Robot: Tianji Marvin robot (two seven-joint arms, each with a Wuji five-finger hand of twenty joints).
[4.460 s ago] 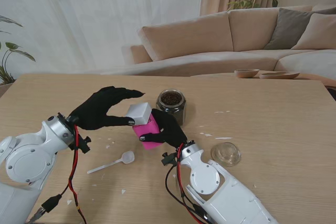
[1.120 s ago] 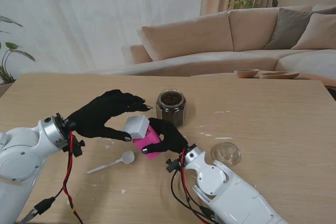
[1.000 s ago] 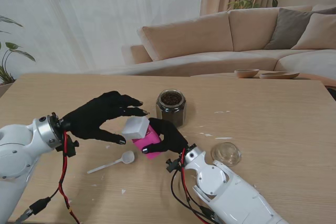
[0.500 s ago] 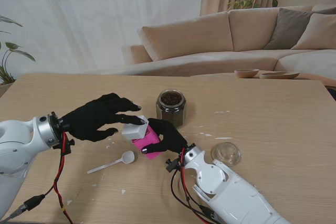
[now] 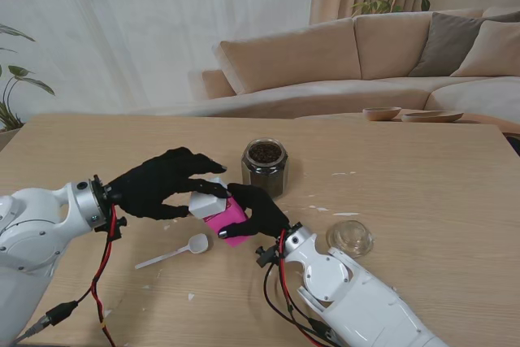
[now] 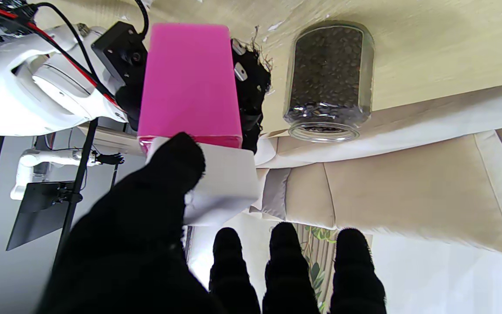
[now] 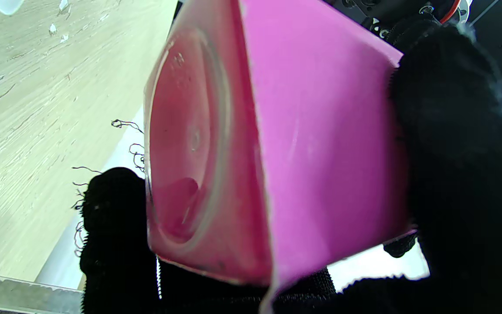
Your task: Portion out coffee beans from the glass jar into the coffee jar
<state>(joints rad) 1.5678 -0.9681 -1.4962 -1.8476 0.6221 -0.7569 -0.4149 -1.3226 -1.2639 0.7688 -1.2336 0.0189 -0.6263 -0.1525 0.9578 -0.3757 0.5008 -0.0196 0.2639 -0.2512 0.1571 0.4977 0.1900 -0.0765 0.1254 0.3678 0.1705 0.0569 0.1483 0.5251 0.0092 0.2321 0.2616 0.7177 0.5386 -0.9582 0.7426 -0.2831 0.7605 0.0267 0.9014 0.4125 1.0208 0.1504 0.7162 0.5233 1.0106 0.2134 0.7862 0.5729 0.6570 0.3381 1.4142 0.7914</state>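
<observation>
Pink coffee jar (image 7: 320, 144) filling view, black fingers (image 7: 464, 174) wrapped around it, wooden table (image 7: 37, 109) beyond

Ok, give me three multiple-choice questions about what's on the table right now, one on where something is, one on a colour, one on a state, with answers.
1. Where does the white plastic spoon lie?
A. On the table nearer to me than the pink jar
B. Inside the glass jar
C. On the sofa

2. What colour is the square plastic coffee jar held by the right hand?
A. Blue
B. Pink
C. Green

3. What is the state of the round glass jar of coffee beans?
A. Tipped over
B. Closed with a lid
C. Upright and open

Answers: 1 A, the stand view shows the spoon flat on the wood, nearer to me. 2 B, its body is bright pink, with the left hand on its white square lid. 3 C, the beans show through its open mouth, and the clear glass lid lies apart to the right.
</observation>
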